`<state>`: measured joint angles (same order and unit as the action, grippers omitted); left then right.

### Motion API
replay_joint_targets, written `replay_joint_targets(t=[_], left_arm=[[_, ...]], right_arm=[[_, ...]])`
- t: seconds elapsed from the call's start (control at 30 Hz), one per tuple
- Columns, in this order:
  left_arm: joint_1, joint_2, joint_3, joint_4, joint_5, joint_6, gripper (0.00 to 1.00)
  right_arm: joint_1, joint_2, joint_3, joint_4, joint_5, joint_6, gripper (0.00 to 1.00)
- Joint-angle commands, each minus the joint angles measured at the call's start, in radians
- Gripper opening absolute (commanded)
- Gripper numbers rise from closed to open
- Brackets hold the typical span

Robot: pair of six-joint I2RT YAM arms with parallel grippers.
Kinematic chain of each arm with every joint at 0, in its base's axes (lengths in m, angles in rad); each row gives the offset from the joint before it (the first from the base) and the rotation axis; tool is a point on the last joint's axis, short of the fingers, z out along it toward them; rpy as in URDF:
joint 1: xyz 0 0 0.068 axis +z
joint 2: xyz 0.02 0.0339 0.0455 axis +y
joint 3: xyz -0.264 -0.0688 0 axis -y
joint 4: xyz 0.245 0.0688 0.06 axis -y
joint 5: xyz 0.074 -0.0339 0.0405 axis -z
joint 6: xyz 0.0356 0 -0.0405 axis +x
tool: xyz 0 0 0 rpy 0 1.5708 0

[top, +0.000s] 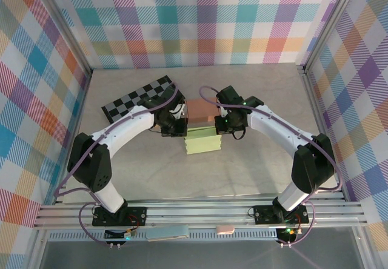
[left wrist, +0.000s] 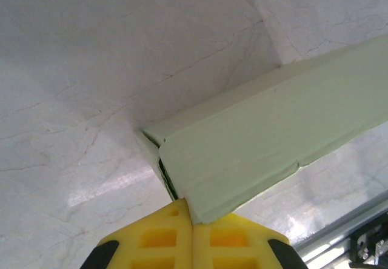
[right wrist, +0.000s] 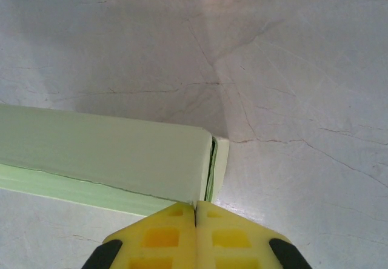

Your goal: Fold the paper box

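The pale green paper box (top: 202,142), on the desk (top: 260,87) just on the near side of the copper box (top: 200,112), looks nearly folded, while the left hand (left wrist: 192,220) and right hand (right wrist: 195,211), both pinched together on nothing, meet its end corners, where slightly gaping flaps seemingly need tucking.

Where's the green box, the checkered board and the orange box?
green box (top: 202,143), top external view, middle of its top face.
checkered board (top: 134,97), top external view, middle of its bare squares.
orange box (top: 200,112), top external view, middle of its top.
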<state>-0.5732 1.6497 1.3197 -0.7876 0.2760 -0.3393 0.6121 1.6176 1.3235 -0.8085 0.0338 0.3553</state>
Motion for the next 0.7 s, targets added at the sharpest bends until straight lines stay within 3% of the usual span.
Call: replay_joint_targets(t=[0.0,0.47,0.67], left_arm=[[-0.023,-0.038,-0.066,0.071,0.013,0.019,0.00],[-0.093,-0.116,-0.140,0.148,-0.162,0.044,0.00],[-0.132,-0.124,-0.145,0.158,-0.250,0.027,0.00]], right_arm=[[0.008,0.017,0.017,0.004,-0.040,0.004,0.00],[0.008,0.000,0.022,0.000,-0.034,0.008,0.00],[0.008,-0.045,0.010,-0.020,-0.034,0.073,0.19]])
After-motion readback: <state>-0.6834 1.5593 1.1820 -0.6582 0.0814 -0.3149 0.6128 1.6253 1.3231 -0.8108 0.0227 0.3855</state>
